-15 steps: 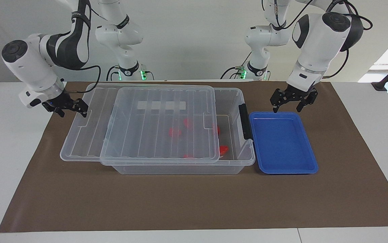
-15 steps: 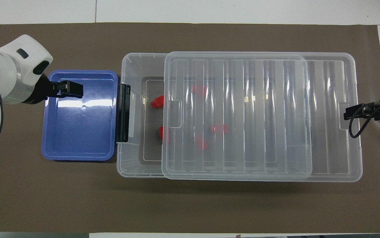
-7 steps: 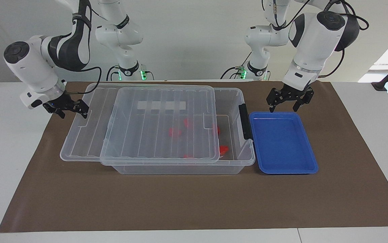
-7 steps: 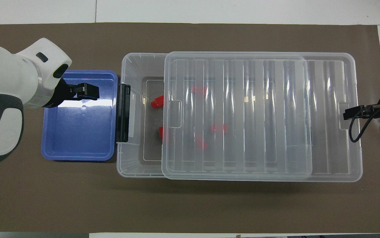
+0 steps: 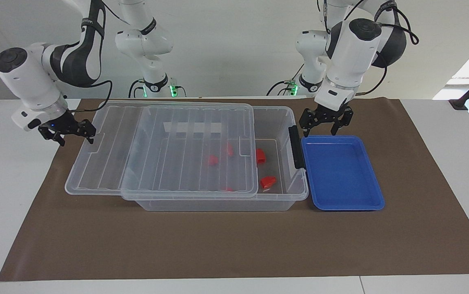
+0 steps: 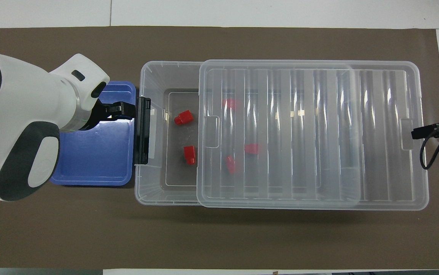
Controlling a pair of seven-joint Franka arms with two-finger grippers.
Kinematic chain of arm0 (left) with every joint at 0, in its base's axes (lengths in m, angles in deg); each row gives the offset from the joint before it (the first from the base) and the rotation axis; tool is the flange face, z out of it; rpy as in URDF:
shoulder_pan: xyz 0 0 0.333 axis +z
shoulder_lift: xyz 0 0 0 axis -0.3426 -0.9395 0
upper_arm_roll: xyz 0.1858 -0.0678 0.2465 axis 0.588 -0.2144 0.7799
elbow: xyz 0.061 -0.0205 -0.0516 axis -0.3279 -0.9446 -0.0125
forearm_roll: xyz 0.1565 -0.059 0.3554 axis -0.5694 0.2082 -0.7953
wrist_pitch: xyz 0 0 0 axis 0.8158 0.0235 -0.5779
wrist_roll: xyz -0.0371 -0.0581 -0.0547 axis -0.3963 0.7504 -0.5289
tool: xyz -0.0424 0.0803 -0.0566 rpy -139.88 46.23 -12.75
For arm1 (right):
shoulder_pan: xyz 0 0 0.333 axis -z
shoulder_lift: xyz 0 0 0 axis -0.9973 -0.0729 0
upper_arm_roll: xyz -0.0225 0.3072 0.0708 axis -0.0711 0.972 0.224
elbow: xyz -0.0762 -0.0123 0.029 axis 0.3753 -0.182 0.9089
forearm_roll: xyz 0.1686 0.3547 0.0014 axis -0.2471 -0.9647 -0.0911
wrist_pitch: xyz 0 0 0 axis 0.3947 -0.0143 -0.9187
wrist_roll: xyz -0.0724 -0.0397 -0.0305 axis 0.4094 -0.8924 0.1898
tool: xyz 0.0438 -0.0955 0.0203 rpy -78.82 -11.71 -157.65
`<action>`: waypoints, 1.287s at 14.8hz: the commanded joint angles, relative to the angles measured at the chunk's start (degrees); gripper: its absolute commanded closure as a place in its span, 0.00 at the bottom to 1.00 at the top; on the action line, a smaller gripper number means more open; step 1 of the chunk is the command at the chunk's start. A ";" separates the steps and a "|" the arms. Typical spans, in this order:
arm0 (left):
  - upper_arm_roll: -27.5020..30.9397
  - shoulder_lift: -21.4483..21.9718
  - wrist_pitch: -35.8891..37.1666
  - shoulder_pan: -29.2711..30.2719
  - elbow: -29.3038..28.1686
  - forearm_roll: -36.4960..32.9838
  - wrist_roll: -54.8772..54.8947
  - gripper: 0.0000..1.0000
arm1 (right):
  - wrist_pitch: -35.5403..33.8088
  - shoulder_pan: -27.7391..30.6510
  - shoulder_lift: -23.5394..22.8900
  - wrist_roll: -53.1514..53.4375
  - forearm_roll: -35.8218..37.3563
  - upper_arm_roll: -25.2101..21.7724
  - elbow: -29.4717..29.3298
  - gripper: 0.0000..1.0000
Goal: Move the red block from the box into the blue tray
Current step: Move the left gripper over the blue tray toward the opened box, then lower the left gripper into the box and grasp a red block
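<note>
The clear box [image 5: 218, 204] [image 6: 154, 68] holds several red pieces. Its lid [image 5: 177, 155] [image 6: 311, 133] lies slid toward the right arm's end. Two pieces are uncovered: a boxy red block [image 5: 261, 155] [image 6: 190, 154] and a tilted red piece [image 5: 267, 181] [image 6: 183, 117]. The others show through the lid. The blue tray [image 5: 340, 171] [image 6: 97, 160] is empty beside the box's black latch handle [image 5: 295, 147] [image 6: 143, 130]. My left gripper [image 5: 320, 131] [image 6: 123, 110] is open over the tray's rim next to the latch. My right gripper [image 5: 77, 141] [image 6: 418, 133] is open at the lid's end edge.
A brown mat [image 5: 234, 245] covers the table under everything. The lid overhangs the box at the right arm's end. White table [image 5: 14, 183] lies outside the mat at both ends.
My right gripper moved toward the right arm's end and the lid slid with it, uncovering the boxy block. My left gripper moved over the tray toward the box's latch.
</note>
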 commanded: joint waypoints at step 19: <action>0.64 -5.68 -19.68 -14.35 -13.15 0.27 -22.70 0.03 | 3.03 0.25 1.23 -8.64 2.08 -5.21 1.41 0.00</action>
